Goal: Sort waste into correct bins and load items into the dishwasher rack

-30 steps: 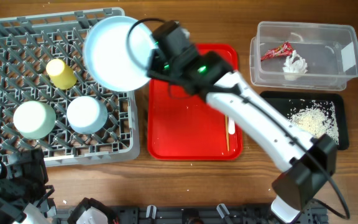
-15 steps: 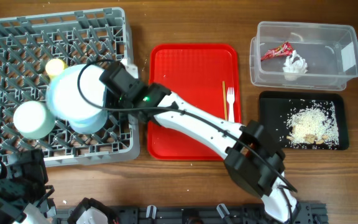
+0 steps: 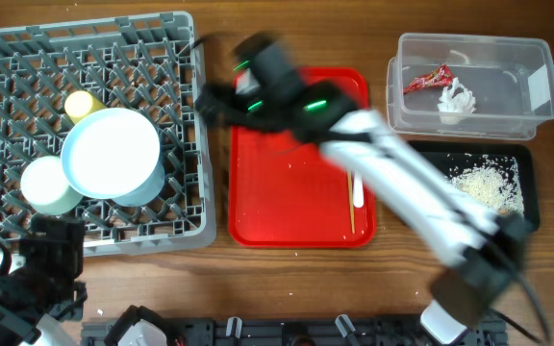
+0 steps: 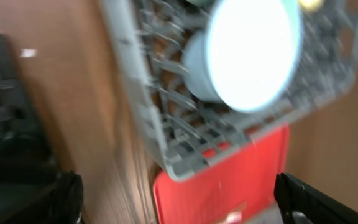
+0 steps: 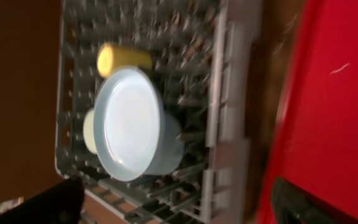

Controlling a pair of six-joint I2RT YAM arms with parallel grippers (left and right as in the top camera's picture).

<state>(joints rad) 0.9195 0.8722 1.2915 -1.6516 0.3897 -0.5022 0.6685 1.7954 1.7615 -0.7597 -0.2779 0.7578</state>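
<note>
The rack [image 3: 176, 58] stands on the left of the table [image 3: 287, 269]. The plate [image 3: 111, 160] lies face up in it, resting on top of the white bowl [image 3: 154, 189], whose side shows under the plate's lower right edge. The green bowl [image 3: 42, 185] sits just left of the plate, their rims overlapping from above. The yellow cup [image 3: 82, 104] lies on its side just beyond the plate's upper left edge.

The right end effector [image 5: 179, 202] hangs over the gap between the rack and the red tray [image 3: 287, 192]. Its fingers are spread wide apart and hold nothing, and the arm is blurred. The left end effector [image 4: 179, 199] is high above the table's near left corner, also spread wide and empty.

The fork [image 3: 357, 190] lies on the red tray near its right edge, partly hidden by the arm, with a thin stick [image 3: 351, 216] beside it.

The clear tub [image 3: 537, 58] at the far right holds the red wrapper [image 3: 426, 79] and the napkin [image 3: 456, 98]. Just in front of it, the black tray [image 3: 421, 159] holds the rice scraps [image 3: 489, 185].
</note>
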